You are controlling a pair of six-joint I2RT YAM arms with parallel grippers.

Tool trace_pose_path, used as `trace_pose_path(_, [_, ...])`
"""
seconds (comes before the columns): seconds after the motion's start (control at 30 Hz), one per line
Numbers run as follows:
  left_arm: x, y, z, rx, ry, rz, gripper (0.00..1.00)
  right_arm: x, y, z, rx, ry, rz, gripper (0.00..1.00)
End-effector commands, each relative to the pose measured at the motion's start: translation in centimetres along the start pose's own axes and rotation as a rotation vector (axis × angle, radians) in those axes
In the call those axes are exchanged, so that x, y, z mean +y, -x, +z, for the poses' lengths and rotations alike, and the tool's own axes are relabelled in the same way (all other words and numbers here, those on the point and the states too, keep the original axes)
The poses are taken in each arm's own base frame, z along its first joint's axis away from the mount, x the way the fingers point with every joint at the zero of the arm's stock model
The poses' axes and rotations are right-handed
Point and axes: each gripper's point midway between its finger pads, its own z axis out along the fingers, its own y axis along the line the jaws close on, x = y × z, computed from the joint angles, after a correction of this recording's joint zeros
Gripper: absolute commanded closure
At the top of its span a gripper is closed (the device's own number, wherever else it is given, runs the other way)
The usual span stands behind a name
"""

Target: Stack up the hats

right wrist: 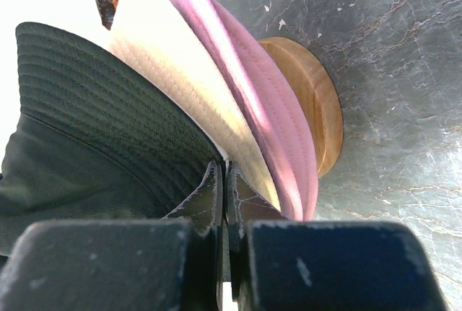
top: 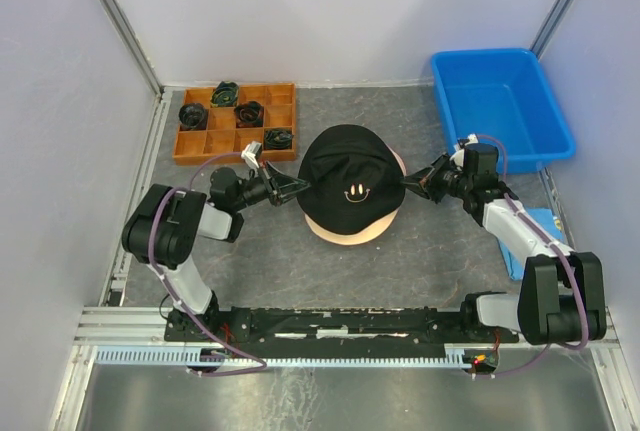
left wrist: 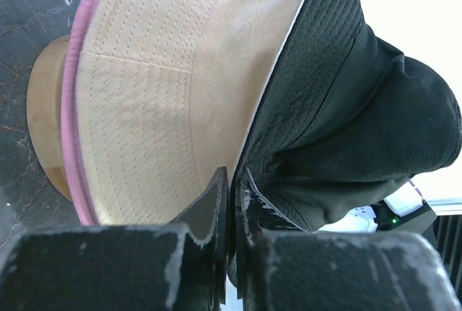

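Left wrist view first: my left fingers (left wrist: 222,195) are pressed together on the brim of the black hat (left wrist: 346,109), with only that fabric between the tips. On the right wrist view the right fingers (right wrist: 215,194) are closed the same way, nipping the black brim on the opposite side. From overhead, I have the left fingers at the left side of the wooden stand (right wrist: 310,94) and the right fingers at its right side, so the black hat hangs between them directly over the stand, crown up, its small yellow smiley turned toward the arm bases. Its brim is pulled up at both pinch points. Just under it, on the stand, sits the beige hat (left wrist: 159,94), its stitched brim lying against the underside of the black brim. Below the beige one I can see the pink hat (right wrist: 245,87) as a band of pink brim, nearest the stand's round wooden base. I count at least one pink layer; whether there are two I cannot tell. The stand's base rests on the grey counter (top: 420,261). Beyond the stand and to its left is an orange divided tray (top: 185,151) with dark coiled bundles (top: 248,112) in some compartments. Beyond the stand and to its right is a blue bin (top: 480,54).
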Motion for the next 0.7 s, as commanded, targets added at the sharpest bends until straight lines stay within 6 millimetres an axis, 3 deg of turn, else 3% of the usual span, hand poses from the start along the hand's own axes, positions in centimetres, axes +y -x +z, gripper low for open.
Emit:
trace_pose_path(0.0, [8.8, -3.8, -2.5, 0.046, 0.265, -0.174, 0.97, -10.1, -0.1, -0.5, -0.046, -0.372, 0.071, 1.0])
trace_pose_path(0.1, [8.2, -3.5, -2.2, 0.04, 0.242, -0.184, 0.97, -9.9, -0.1, -0.5, -0.043, -0.364, 0.066, 1.0])
trace_pose_path(0.17, [9.0, -3.5, -2.3, 0.047, 0.296, -0.197, 0.97, -9.9, 0.1, -0.7, -0.05, -0.374, 0.056, 1.0])
trace_pose_path(0.23, [11.1, -3.8, -2.8, 0.066, 0.415, -0.209, 0.97, -10.5, 0.0, -0.9, -0.045, -0.409, 0.056, 1.0])
trace_pose_path(0.4, [11.9, -3.7, -2.9, 0.079, 0.467, -0.207, 0.97, -11.6, -0.3, -1.0, -0.04, -0.444, 0.059, 1.0])
trace_pose_path(0.53, [11.1, -3.4, -2.7, 0.081, 0.465, -0.179, 0.97, -11.7, 0.0, -1.5, -0.048, -0.472, 0.033, 1.0])
trace_pose_path(0.67, [9.0, -2.4, -1.9, 0.085, 0.442, -0.117, 0.97, -11.7, -0.2, -1.6, -0.036, -0.472, 0.025, 1.0])
